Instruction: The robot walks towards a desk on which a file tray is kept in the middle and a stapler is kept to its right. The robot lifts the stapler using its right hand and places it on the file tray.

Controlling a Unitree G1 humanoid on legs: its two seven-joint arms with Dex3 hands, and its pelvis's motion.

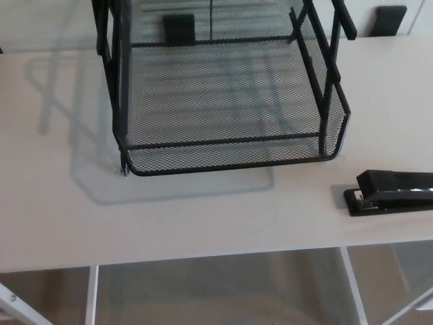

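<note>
Neither left hand nor right hand shows, so we can't tell how open they are. Black metal stapler (396,191) lies flat by the pale desk's (61,203) front-right edge, apart from the black wire-mesh file tray (223,143) mid-desk. The tray's low front faces us, which should make placing easy.

Black block (391,19) at the rear, white frame bar (354,288), beige floor (216,294)

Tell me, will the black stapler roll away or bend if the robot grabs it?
Probably not. The stapler looks long, boxy and flat-bottomed on the desk, so it should stay put rather than roll. It looks rigid, though its hinged top might swing open. Its glossy black surface could be a bit slippery.
</note>
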